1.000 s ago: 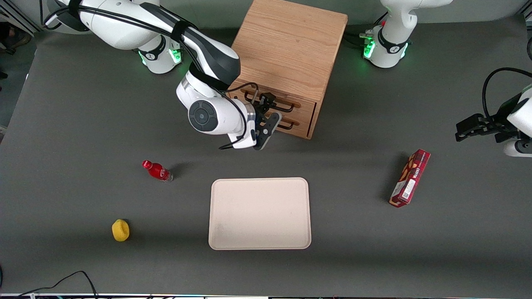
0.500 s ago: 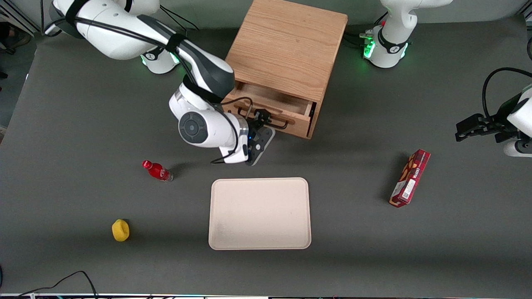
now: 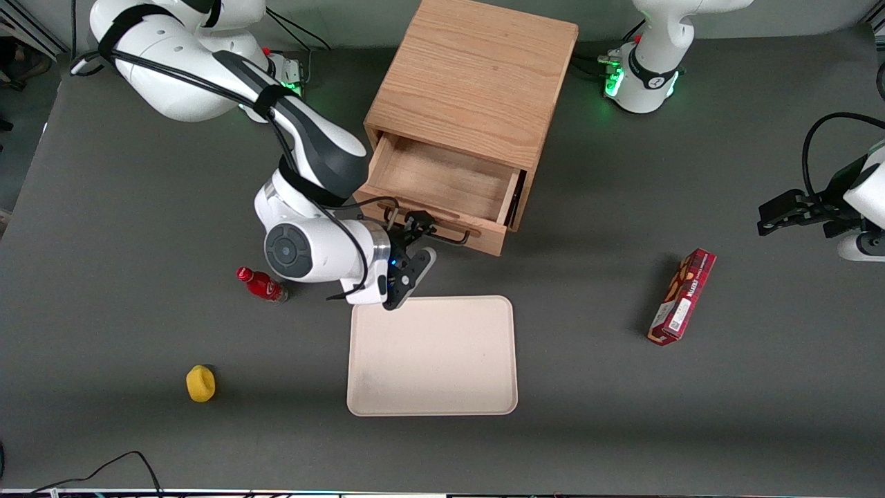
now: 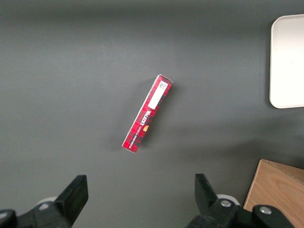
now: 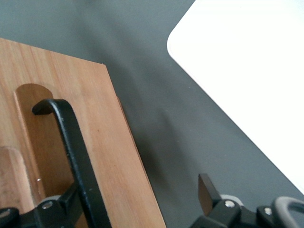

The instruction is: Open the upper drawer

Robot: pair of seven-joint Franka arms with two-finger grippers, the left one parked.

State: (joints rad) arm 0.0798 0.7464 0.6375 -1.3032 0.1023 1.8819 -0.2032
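The wooden cabinet (image 3: 477, 76) stands at the back middle of the table. Its upper drawer (image 3: 442, 180) is pulled well out toward the front camera, and its bare wooden inside shows. The lower drawer is hidden beneath it. My right gripper (image 3: 422, 238) is at the drawer's black wire handle (image 3: 453, 235). In the right wrist view the gripper (image 5: 137, 202) is open, with its fingers wide apart. One finger (image 5: 64, 204) touches the black handle bar (image 5: 76, 147) against the drawer front (image 5: 114, 156). The other finger (image 5: 206, 190) hangs free over the grey table.
A cream tray (image 3: 432, 356) lies just nearer the camera than the gripper, and shows in the right wrist view (image 5: 256, 71). A red bottle (image 3: 261, 284) lies beside the wrist, and a yellow object (image 3: 200, 383) nearer the camera. A red box (image 3: 682, 297) lies toward the parked arm's end.
The upper drawer has slid from shut to well out toward the front camera. My gripper has moved with the handle toward the camera and the tray.
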